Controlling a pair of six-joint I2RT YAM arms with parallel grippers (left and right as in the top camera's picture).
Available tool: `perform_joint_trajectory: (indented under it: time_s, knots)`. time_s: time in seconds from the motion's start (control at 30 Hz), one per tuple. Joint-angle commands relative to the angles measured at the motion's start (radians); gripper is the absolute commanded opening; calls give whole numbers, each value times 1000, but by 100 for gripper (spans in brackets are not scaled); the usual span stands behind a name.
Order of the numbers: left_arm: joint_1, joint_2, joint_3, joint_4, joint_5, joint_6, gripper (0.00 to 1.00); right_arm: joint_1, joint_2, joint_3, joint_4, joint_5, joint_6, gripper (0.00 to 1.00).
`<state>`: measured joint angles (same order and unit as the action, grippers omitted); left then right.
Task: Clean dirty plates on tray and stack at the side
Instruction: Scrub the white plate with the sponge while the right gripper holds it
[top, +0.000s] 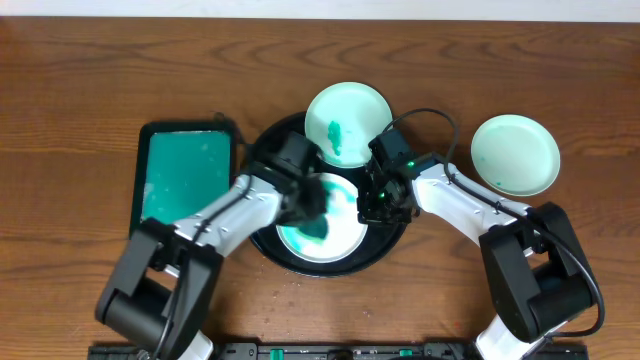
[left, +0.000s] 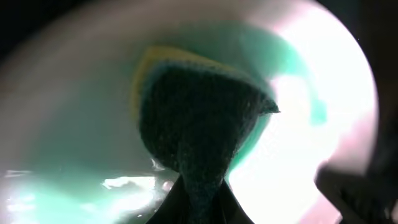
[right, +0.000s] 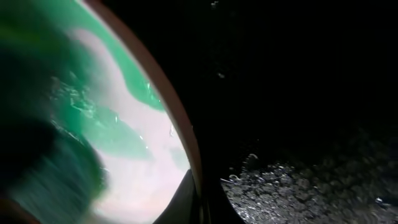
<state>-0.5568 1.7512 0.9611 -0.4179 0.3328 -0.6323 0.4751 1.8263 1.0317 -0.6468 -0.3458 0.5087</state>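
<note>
The left fingers (top: 305, 195), pinching the sponge (left: 199, 124), should sweep the smeared plate (top: 345, 235) wherever green shows, while the right fingers (top: 375, 208), seemingly clamping its rim, steady it.

Robot lab bench, wooden table (top: 80, 70)

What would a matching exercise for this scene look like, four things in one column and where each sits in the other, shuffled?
Things:
1 sponge
2 green tray
3 black tray
4 lone plate

Places:
a far right, apart from both trays
b far left
c pinched between the left fingers
d under the smeared plate being wiped

Pairs: 1-c, 2-b, 3-d, 4-a
</note>
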Motion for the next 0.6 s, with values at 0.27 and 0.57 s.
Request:
perform_joint_trajectory:
  time_s: [0.27,0.57]
  knots:
    - [-95,47,-16,85,202,-21,7,11,9,0,-3,-26,0,1]
    - [-27,167,-16,255,95,-118,7,11,9,0,-42,-26,-1,1]
